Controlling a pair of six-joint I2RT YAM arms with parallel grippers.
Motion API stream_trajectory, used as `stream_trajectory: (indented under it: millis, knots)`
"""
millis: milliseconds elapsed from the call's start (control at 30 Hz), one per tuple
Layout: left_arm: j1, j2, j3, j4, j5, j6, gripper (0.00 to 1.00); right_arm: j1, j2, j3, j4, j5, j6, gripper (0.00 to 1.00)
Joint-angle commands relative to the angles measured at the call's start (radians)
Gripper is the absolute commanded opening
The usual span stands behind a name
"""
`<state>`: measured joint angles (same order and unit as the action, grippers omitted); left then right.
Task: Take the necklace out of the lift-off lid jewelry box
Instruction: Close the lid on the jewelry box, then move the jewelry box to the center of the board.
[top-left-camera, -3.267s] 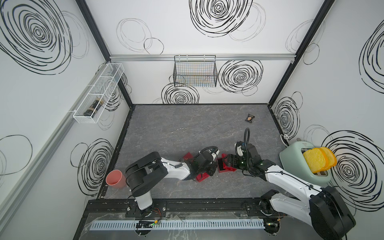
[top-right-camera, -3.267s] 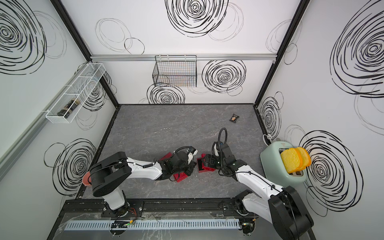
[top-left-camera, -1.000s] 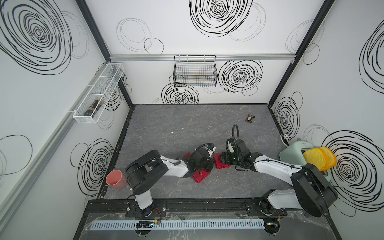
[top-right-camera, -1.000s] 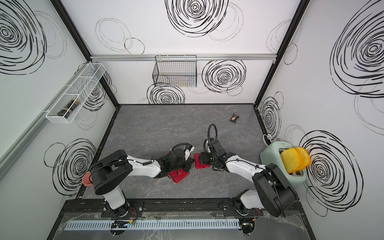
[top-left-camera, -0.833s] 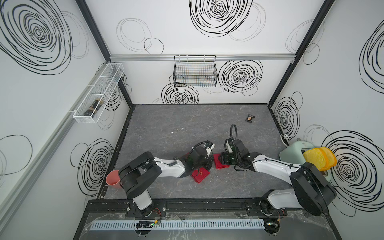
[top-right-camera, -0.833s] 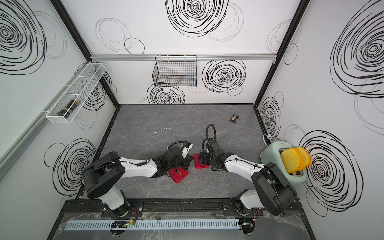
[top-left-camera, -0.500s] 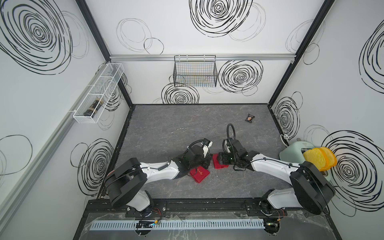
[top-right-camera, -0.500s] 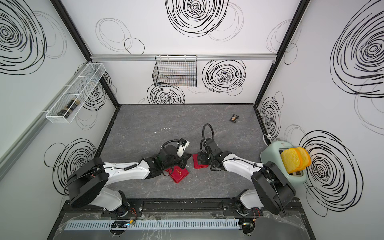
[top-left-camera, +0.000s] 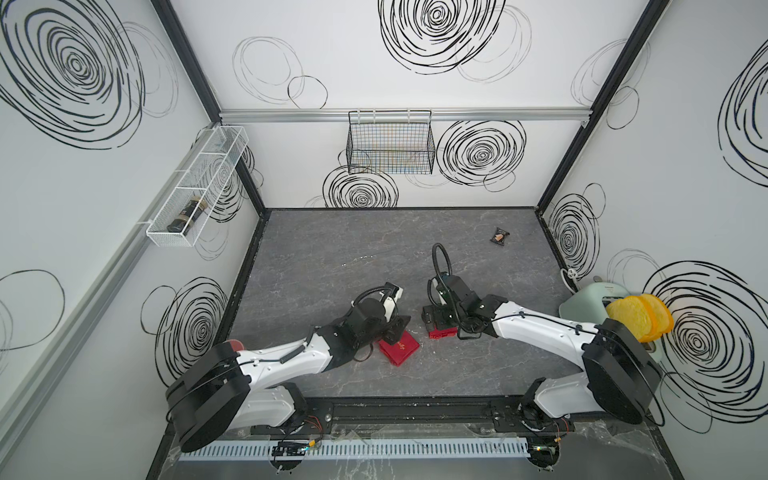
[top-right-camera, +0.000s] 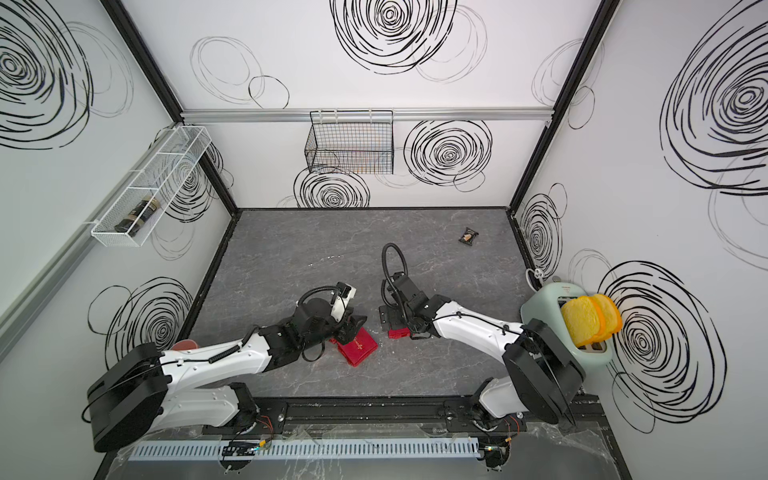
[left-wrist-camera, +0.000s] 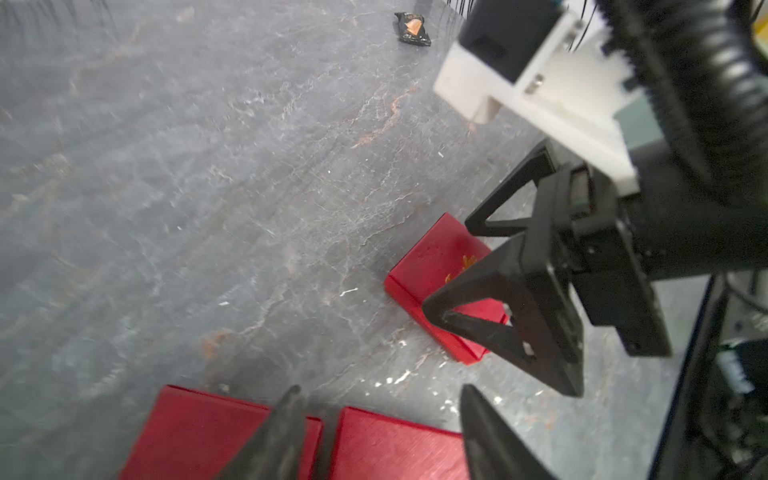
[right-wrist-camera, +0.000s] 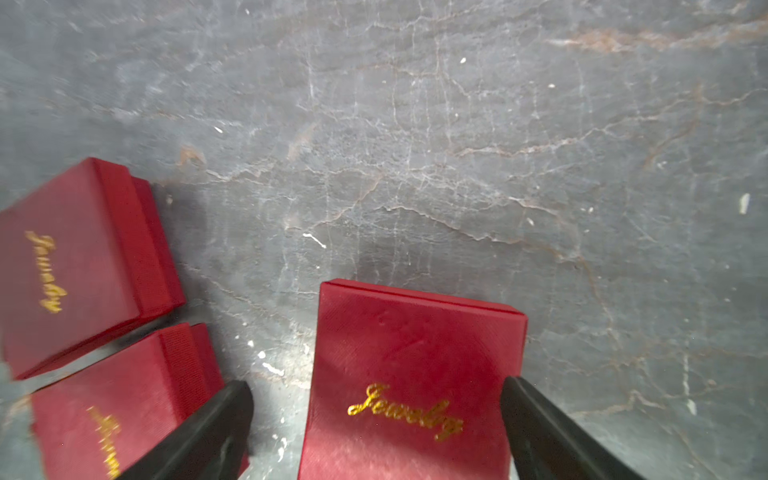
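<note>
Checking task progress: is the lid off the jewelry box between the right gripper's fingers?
No: the gold-lettered lid sits closed on the red jewelry box under the right gripper.

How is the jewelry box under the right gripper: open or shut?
Shut: the gold-lettered lid covers the jewelry box; no interior shows.

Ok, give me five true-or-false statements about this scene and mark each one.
1. The right gripper is open over a red jewelry box. True.
2. That box stands open. False: it is closed, "Jewelry" lettering up.
3. The left gripper is shut on a box. False: it is open, holding nothing.
4. A black snack packet lies on the table, far from that box. True.
5. The toaster is empty. False: yellow bread slices stick out of it.
</note>
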<state>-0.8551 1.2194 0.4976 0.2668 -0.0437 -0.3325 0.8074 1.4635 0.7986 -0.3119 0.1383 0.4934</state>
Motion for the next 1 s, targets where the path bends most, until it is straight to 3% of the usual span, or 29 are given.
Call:
stream_trajectory:
  millis: [0,267,967]
  knots:
    - [0.007,-0.046,-0.03,0.004,-0.018,0.003,0.8,0.027,0.047,0.042,-0.101,0.114,0.03,0.97]
    - [0.011,-0.101,-0.068,-0.011,-0.03,0.009,0.84,0.078,0.11,0.096,-0.17,0.226,0.078,0.97]
    - [0.014,-0.08,-0.069,0.008,-0.014,0.013,0.83,0.101,0.076,0.067,-0.223,0.302,0.123,0.97]
